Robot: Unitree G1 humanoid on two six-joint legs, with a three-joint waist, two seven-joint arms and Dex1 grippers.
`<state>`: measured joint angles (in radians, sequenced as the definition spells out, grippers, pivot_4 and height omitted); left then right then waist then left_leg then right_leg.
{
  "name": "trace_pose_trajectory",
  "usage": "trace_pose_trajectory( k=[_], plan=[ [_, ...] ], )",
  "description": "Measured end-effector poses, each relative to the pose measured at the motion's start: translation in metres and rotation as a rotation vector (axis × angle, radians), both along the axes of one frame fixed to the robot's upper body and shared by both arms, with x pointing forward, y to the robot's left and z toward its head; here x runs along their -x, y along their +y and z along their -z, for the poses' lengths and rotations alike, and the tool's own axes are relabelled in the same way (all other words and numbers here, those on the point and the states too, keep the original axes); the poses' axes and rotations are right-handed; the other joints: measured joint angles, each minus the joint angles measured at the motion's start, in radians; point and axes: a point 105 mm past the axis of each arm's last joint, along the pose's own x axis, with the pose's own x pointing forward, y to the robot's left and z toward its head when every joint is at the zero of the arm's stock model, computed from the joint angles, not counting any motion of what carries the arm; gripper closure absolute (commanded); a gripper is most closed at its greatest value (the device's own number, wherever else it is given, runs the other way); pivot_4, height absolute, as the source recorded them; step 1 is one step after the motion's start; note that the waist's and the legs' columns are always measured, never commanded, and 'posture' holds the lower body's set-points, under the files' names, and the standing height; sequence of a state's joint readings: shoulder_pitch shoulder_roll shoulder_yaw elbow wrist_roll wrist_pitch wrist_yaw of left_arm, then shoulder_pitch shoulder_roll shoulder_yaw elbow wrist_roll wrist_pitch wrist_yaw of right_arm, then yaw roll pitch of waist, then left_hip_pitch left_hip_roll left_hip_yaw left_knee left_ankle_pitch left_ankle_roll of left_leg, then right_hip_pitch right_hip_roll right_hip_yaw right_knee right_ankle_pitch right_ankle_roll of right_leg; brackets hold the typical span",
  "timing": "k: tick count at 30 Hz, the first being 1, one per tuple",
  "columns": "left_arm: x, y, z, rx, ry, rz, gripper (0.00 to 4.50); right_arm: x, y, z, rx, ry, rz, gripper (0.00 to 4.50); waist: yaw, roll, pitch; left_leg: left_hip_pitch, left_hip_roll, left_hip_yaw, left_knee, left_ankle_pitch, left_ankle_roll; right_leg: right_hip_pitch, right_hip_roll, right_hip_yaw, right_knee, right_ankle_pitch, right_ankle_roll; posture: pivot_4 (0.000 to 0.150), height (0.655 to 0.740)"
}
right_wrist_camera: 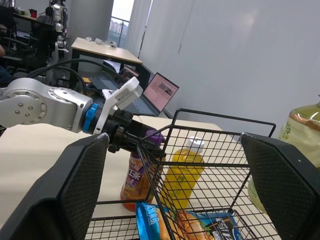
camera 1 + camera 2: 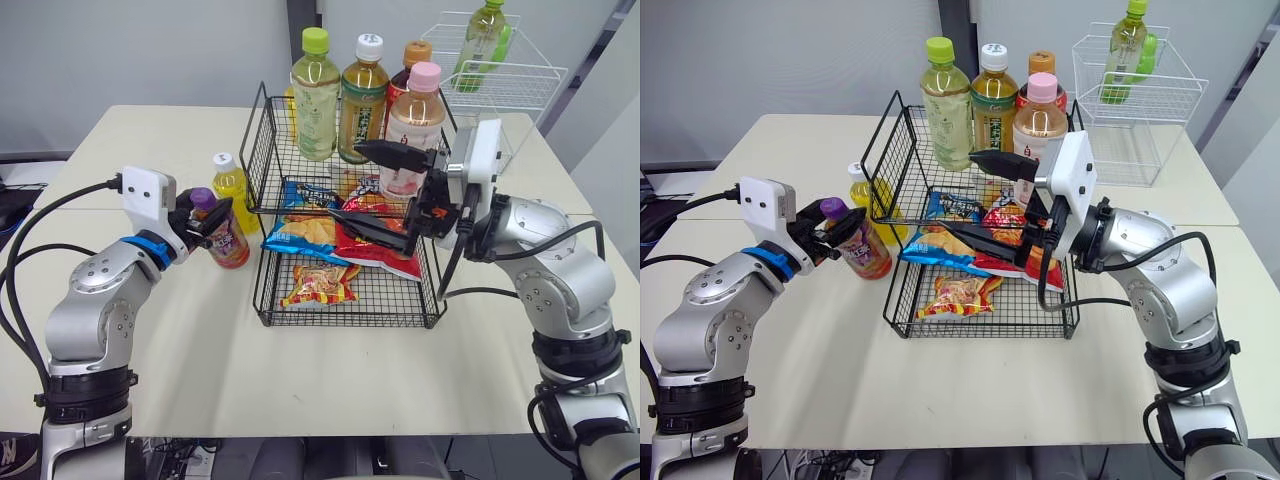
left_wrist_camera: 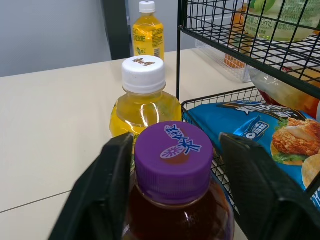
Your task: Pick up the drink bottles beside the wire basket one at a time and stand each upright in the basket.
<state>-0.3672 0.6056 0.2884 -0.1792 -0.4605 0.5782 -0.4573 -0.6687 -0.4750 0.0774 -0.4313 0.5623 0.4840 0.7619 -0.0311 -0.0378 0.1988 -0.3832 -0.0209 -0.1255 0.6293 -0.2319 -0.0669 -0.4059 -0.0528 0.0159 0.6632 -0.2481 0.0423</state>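
On the left, the left claw [image 2: 207, 222] was closing on the neck of the purple-capped bottle [image 2: 228, 245], just under the cap. The bottle stood upright on the worktop [image 2: 180, 350] just beside the left wall of the wire basket [image 2: 268, 150]. Just behind it the yellow bottle [image 2: 232, 188] stood upright on the worktop, close against the same wall.

In the basket's upper tier four bottles [image 2: 316, 95] already stood upright, and snack bags [image 2: 305, 235] lay in the lower tier. To the right, the right claw [image 2: 345, 182] hung spread wide and empty at the basket's front, one finger level with the upper tier and the other over the bags.

By the look of it, the step in hand was the pickup of the purple-capped bottle. The next move would call for lifting it clear of the basket's top rim, carrying it over to a free spot in the upper tier, and setting it down upright before letting go. The yellow bottle would be left for afterwards.
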Motion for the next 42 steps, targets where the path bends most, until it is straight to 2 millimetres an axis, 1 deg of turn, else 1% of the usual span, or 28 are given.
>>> trace_pose_trajectory(
  k=[1, 2, 10, 13, 14, 17, 20, 24, 27, 30, 32, 34, 36, 38, 39, 41, 42],
  plan=[
    [0.000, 0.001, 0.000, -0.001, -0.002, -0.003, 3.11, 0.000, 0.000, 0.000, 0.001, 0.002, 0.001, 0.00, 0.000, 0.000, 0.000, 0.000, 0.000, 0.000, 0.000, 0.000, 0.000, 0.000, 0.000, 0.000, 0.000, 0.000, 0.000, 0.150, 0.7400],
    [0.000, 0.001, -0.001, 0.000, -0.002, -0.005, 3.15, 0.000, -0.001, 0.000, 0.001, 0.002, 0.003, 0.00, 0.000, 0.000, 0.000, 0.000, 0.000, 0.000, 0.000, 0.000, 0.000, 0.000, 0.000, 0.000, 0.000, 0.000, 0.000, 0.150, 0.7400],
    [0.003, 0.003, -0.003, -0.001, 0.004, 0.029, 3.15, 0.000, -0.001, 0.001, 0.005, 0.002, 0.001, 0.00, 0.000, 0.000, 0.000, -0.001, 0.000, 0.000, 0.000, 0.000, 0.000, 0.000, 0.000, 0.000, 0.000, 0.000, 0.000, 0.150, 0.7400],
    [0.009, 0.005, -0.014, 0.028, 0.007, 0.088, 3.15, 0.000, -0.001, 0.000, 0.002, 0.006, -0.006, 0.00, -0.001, 0.000, 0.000, -0.002, 0.000, -0.001, 0.000, 0.000, 0.000, -0.001, 0.000, -0.001, 0.000, 0.000, 0.000, 0.150, 0.7400],
    [0.010, 0.007, -0.021, 0.022, 0.000, 0.101, 3.15, 0.000, -0.001, 0.000, 0.001, 0.007, -0.006, 0.00, -0.001, 0.000, 0.001, -0.002, 0.000, -0.001, 0.000, 0.000, 0.000, -0.002, 0.000, -0.001, 0.000, 0.000, 0.000, 0.150, 0.7400],
    [0.018, 0.012, -0.054, 0.012, -0.050, 0.147, 3.15, -0.001, -0.001, 0.001, -0.005, 0.012, -0.007, 0.00, -0.001, 0.000, 0.001, -0.003, 0.000, -0.001, 0.000, 0.000, 0.000, -0.002, 0.000, -0.002, 0.000, 0.000, 0.000, 0.150, 0.7400],
    [0.028, 0.011, -0.088, 0.006, -0.086, 0.219, 3.15, -0.002, -0.001, 0.000, -0.014, 0.014, -0.006, 0.00, -0.002, 0.000, 0.001, -0.003, 0.000, -0.001, 0.000, 0.000, 0.000, -0.002, 0.000, -0.002, -0.001, 0.000, 0.000, 0.150, 0.7400],
    [0.040, 0.015, -0.131, 0.019, -0.110, 0.306, 3.15, -0.003, -0.001, -0.001, -0.023, 0.006, 0.000, 0.00, -0.003, 0.000, 0.001, -0.003, 0.000, -0.002, 0.000, 0.000, 0.000, -0.002, 0.001, -0.002, -0.001, -0.001, 0.001, 0.150, 0.7400],
    [0.048, 0.014, -0.165, 0.024, -0.159, 0.364, 3.15, -0.004, -0.002, -0.002, -0.032, -0.009, 0.007, 0.00, -0.003, 0.000, 0.001, -0.003, 0.000, -0.001, 0.000, 0.000, 0.000, -0.002, 0.001, -0.002, -0.001, -0.003, 0.005, 0.150, 0.7400],
    [0.053, 0.005, -0.193, 0.023, -0.212, 0.439, 3.15, -0.005, -0.001, -0.004, -0.042, -0.019, 0.018, 0.00, -0.001, 0.000, 0.001, -0.003, 0.000, -0.002, 0.000, 0.000, 0.000, -0.002, 0.001, -0.003, 0.000, -0.003, 0.005, 0.150, 0.7400],
    [0.054, -0.003, -0.208, 0.028, -0.236, 0.488, 3.15, -0.006, -0.002, -0.005, -0.051, -0.023, 0.037, 0.00, -0.001, 0.000, 0.001, -0.003, 0.000, -0.002, 0.000, 0.000, 0.000, -0.002, 0.001, -0.003, 0.000, -0.003, 0.005, 0.150, 0.7400],
    [0.054, -0.016, -0.223, 0.028, -0.263, 0.547, 3.15, -0.007, -0.003, -0.006, -0.059, -0.026, 0.050, 0.00, -0.001, 0.000, 0.001, -0.004, 0.000, -0.002, 0.000, 0.000, 0.000, -0.002, 0.001, -0.003, -0.001, -0.003, 0.005, 0.150, 0.7400],
    [0.054, -0.031, -0.233, 0.027, -0.280, 0.613, 3.15, -0.008, -0.005, -0.006, -0.068, -0.027, 0.065, 0.00, -0.001, 0.000, 0.001, -0.004, -0.001, -0.002, 0.000, 0.000, 0.000, -0.002, 0.001, -0.003, 0.000, -0.003, 0.005, 0.150, 0.7400],
    [0.049, -0.052, -0.235, 0.024, -0.277, 0.697, 3.15, -0.009, -0.008, -0.006, -0.082, -0.029, 0.094, 0.00, 0.001, 0.000, 0.001, -0.004, -0.001, -0.003, 0.000, 0.000, 0.000, -0.002, 0.000, -0.003, 0.000, -0.003, 0.005, 0.150, 0.7400],
    [0.046, -0.063, -0.232, 0.020, -0.264, 0.735, 3.15, -0.008, -0.009, -0.007, -0.090, -0.033, 0.104, 0.00, 0.001, 0.000, 0.001, -0.004, -0.001, -0.003, 0.000, 0.000, 0.000, -0.002, 0.000, -0.003, 0.000, -0.003, 0.005, 0.150, 0.7400],
    [0.036, -0.081, -0.223, 0.019, -0.231, 0.790, 3.15, -0.007, -0.012, -0.009, -0.100, -0.048, 0.129, 0.00, -0.002, 0.000, 0.001, -0.004, -0.001, -0.002, 0.000, 0.000, 0.000, -0.002, 0.000, -0.002, 0.000, -0.003, 0.005, 0.150, 0.7400],
    [0.028, -0.090, -0.216, 0.031, -0.210, 0.812, 3.15, -0.007, -0.015, -0.010, -0.107, -0.059, 0.154, 0.00, -0.001, 0.000, 0.001, -0.004, -0.001, -0.002, 0.000, 0.000, 0.000, -0.002, 0.000, -0.002, 0.000, -0.003, 0.004, 0.150, 0.7400]
  ],
)
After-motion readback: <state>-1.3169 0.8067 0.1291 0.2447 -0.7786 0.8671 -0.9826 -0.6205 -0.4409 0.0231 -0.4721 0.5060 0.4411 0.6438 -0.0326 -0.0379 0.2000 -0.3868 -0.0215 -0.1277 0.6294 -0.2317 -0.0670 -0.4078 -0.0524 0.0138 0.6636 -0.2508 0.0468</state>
